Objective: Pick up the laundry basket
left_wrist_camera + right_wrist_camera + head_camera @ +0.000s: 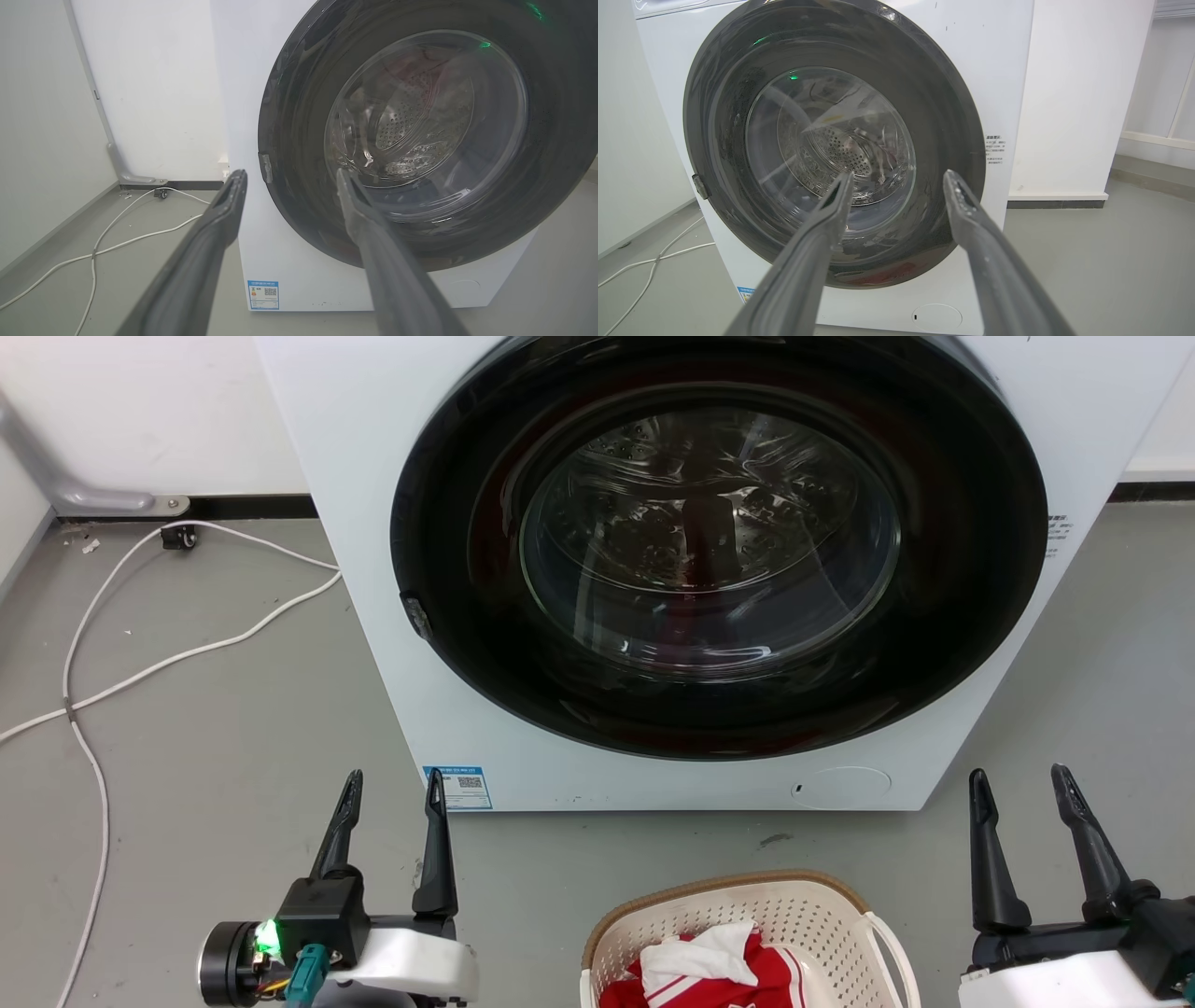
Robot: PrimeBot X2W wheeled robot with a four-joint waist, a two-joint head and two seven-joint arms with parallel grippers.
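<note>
The laundry basket (822, 915), cream-white and perforated with a brown rim and a white loop handle, stands on the floor at the bottom centre of the head view, cut off by the frame edge. Red and white clothes (709, 971) lie inside it. My left gripper (392, 784) is open to the basket's left, fingers pointing at the washing machine, nothing between them. My right gripper (1019, 779) is open to the basket's right, also empty. In the wrist views, the left gripper (289, 175) and the right gripper (899, 177) stand open facing the machine door.
A white washing machine (373, 616) with a closed dark round door (719, 551) stands straight ahead of the basket. White cables (168, 658) trail over the grey floor at the left. A white wall (1069, 93) runs beside the machine on the right.
</note>
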